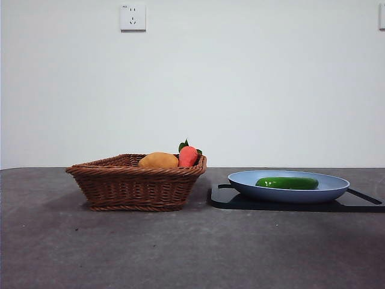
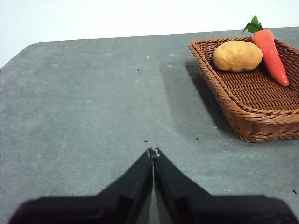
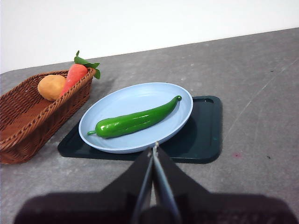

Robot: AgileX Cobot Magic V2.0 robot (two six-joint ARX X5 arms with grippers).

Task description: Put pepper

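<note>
The pepper (image 1: 287,182) (image 3: 135,121), glossy dark green and elongated, lies on a light blue plate (image 1: 328,192) (image 3: 140,98) that rests on a black tray (image 1: 240,201) (image 3: 205,135). My right gripper (image 3: 153,148) is shut and empty, hovering well back from the plate. My left gripper (image 2: 153,152) is shut with nothing in it, above bare table well away from the wicker basket (image 2: 261,107). Neither arm shows in the front view.
The wicker basket (image 1: 135,186) (image 3: 28,121) stands left of the tray and holds an orange-yellow oval lump (image 1: 158,161) (image 2: 237,56) and a red carrot-like fruit with green leaves (image 1: 187,155) (image 2: 271,53). A white wall with a socket (image 1: 133,17) stands behind the grey table.
</note>
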